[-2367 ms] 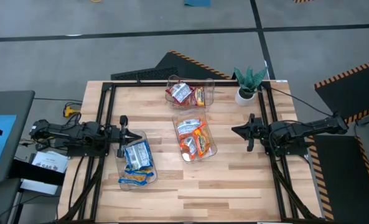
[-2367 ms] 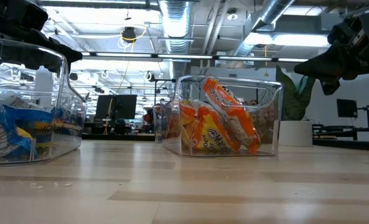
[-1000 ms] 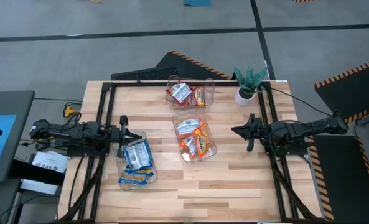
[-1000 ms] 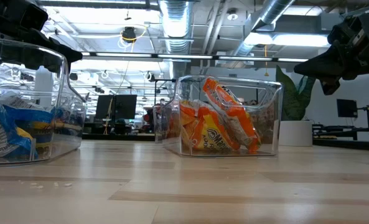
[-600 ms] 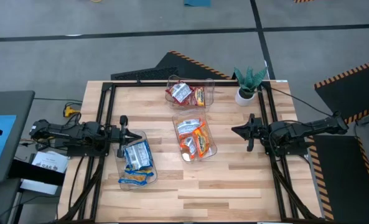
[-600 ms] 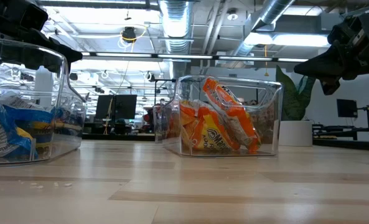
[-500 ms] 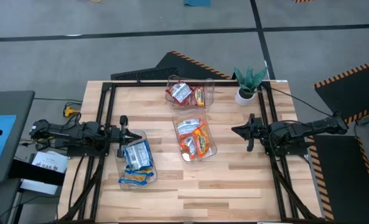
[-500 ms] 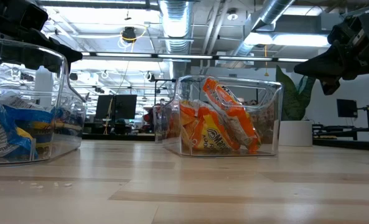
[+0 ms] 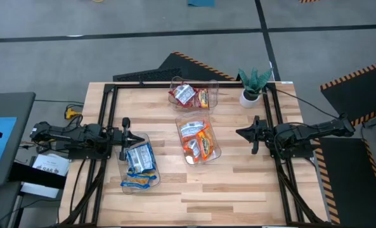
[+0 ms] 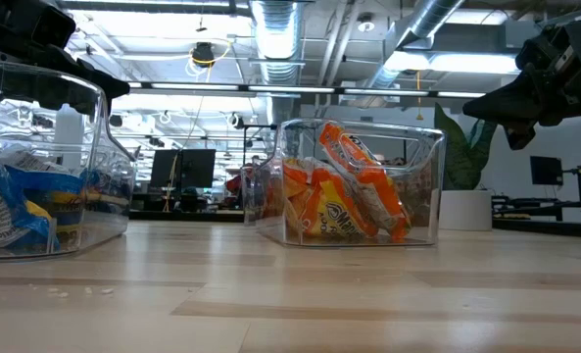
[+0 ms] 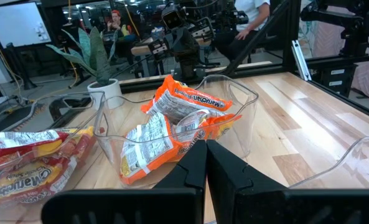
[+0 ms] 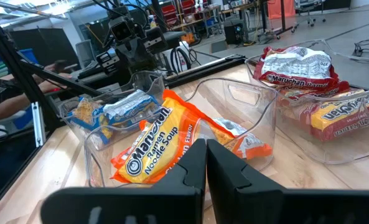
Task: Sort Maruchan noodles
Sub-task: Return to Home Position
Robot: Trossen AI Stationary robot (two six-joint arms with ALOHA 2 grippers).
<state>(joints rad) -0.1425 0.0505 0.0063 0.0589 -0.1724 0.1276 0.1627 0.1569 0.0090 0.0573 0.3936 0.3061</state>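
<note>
The Maruchan noodles lie in three clear bins. Blue-and-white packets (image 9: 140,161) fill the bin at the table's left. Orange packets (image 9: 198,140) lie in the middle bin. Red-and-white packets (image 9: 189,95) lie in the far bin. My left gripper (image 9: 137,137) is shut and level at the table's left edge, above the blue bin's far end. My right gripper (image 9: 239,133) is shut and level at the right edge, pointing at the orange bin. Neither holds anything.
A potted plant (image 9: 253,85) in a white pot stands at the table's far right corner. Bare wood (image 9: 238,190) spans the near edge of the table. A black metal frame (image 9: 105,120) borders the table.
</note>
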